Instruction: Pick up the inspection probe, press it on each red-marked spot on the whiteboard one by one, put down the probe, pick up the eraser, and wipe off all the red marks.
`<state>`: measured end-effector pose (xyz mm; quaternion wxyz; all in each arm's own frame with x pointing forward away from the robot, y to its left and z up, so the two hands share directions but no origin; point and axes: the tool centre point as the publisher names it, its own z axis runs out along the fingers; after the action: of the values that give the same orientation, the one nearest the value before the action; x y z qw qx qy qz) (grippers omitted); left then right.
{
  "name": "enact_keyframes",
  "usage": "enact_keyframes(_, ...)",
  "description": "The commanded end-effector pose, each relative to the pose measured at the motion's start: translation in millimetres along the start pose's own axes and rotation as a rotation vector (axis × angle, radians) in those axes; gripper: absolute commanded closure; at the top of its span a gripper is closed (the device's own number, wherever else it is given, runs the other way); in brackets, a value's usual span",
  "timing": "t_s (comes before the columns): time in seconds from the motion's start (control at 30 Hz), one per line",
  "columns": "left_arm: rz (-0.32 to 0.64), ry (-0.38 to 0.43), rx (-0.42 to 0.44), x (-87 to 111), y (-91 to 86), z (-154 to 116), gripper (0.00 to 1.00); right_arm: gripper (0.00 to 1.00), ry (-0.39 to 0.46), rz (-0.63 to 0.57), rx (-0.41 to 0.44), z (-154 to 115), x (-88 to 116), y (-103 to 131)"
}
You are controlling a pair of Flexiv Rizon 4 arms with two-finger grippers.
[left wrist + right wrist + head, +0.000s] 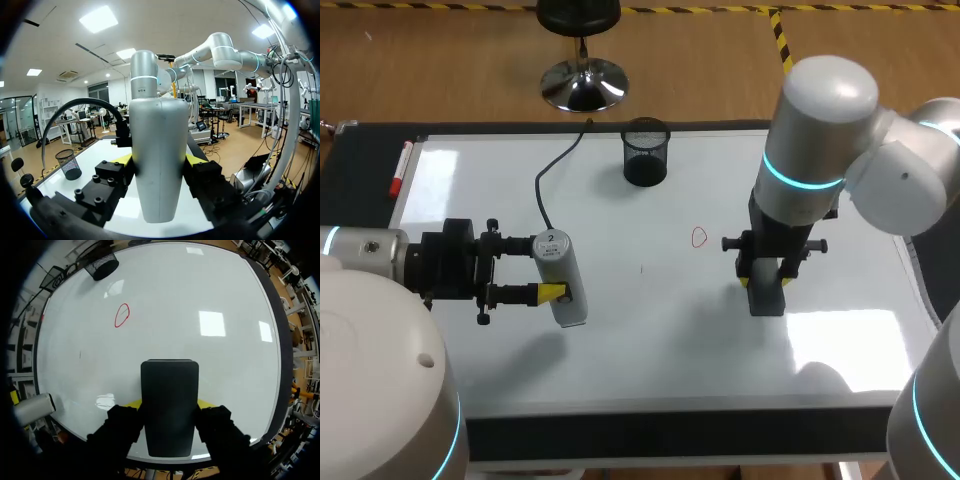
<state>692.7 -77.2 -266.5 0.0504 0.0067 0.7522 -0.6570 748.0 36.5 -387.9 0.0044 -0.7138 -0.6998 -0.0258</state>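
- My right gripper is closing its two yellow-tipped fingers on the dark eraser from both sides. It is holding the eraser upright over the whiteboard. I cannot tell if the eraser's lower face is touching the board.
- One red mark, a small ring, is showing on the board. It is lying near the eraser, on the side toward the black mesh cup.
- My left gripper is gripping the silver probe between its fingers at the left part of the board, well apart from the mark. The probe's cable is running toward the far edge.
- I judge the step to be the wiping. The eraser's face should be lying flat, so that the pressure is even and no edge is digging in.
- The stroke should be passing over the whole ring and a little beyond it, since a narrow pass may be leaving an arc of red.
- The left arm is better waiting where it is, so the cable is not crossing the eraser's path.
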Motion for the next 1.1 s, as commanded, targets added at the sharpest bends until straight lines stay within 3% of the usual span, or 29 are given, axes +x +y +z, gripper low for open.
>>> enact_keyframes(0.03, 0.003, -0.004, 0.002, 1.2, -1.0, 0, 1.00, 1.00, 0.012, -0.003, 0.004, -14, -15, 7)
enact_keyframes(0.4, 0.003, -0.004, 0.002, 1.2, -1.0, 0, 1.00, 1.00, -0.007, 0.008, -0.002, -30, -43, 30)
enact_keyframes(0.77, 0.003, -0.004, 0.002, 1.2, -1.0, 0, 1.00, 1.00, 0.057, -0.005, -0.024, -41, -71, 40)
enact_keyframes(1.1, 0.003, -0.004, 0.002, 1.2, -1.0, 0, 1.00, 1.00, 0.057, -0.005, -0.024, -41, -71, 40)
